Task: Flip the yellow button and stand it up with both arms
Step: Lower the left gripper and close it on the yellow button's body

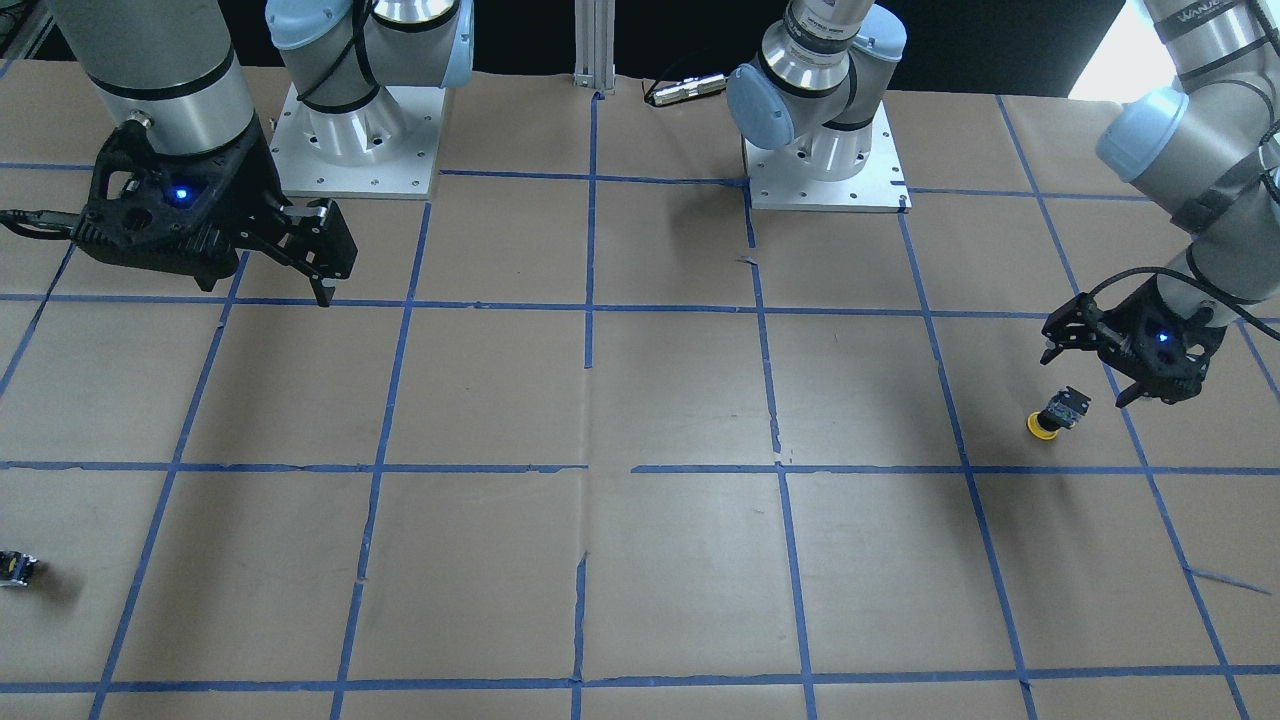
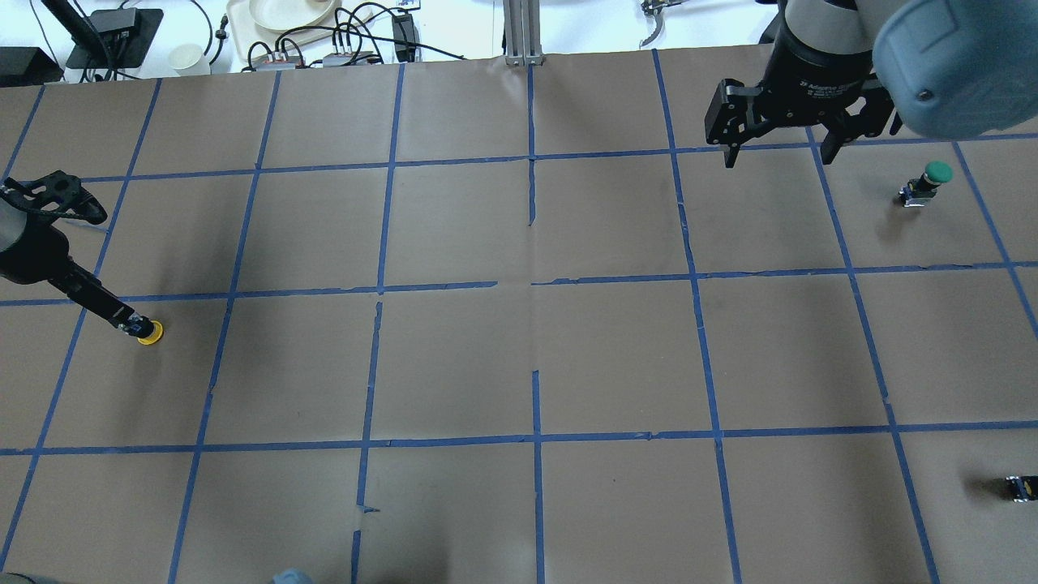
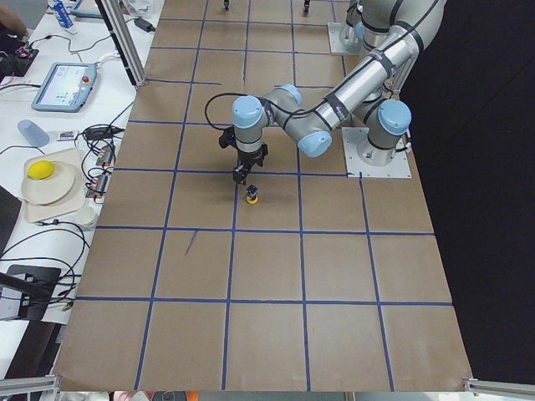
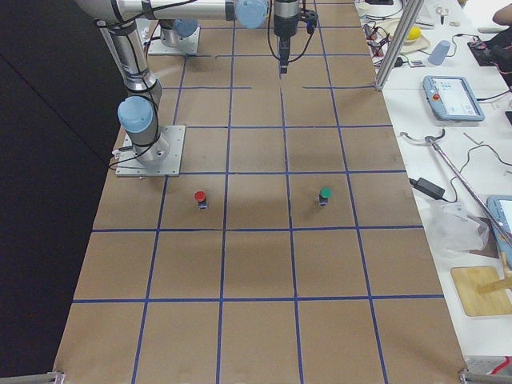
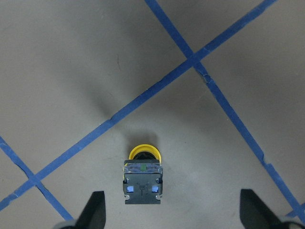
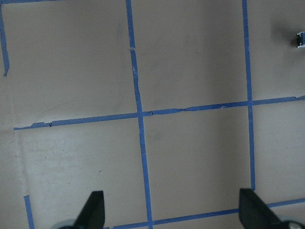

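Observation:
The yellow button rests with its yellow cap down on the paper and its black-and-grey body tilted upward, at the robot's far left. In the left wrist view the yellow button shows its terminal end towards the camera. It also shows in the overhead view. My left gripper is open and hovers just above the button, apart from it; its fingertips stand wide on either side. My right gripper is open and empty, high over bare paper on the robot's right.
A green-capped button stands upright on the robot's right, with a red-capped button nearer the right arm's base. The red-capped button's dark body shows at the right edge of the overhead view, its cap out of frame. Blue tape lines grid the brown paper table.

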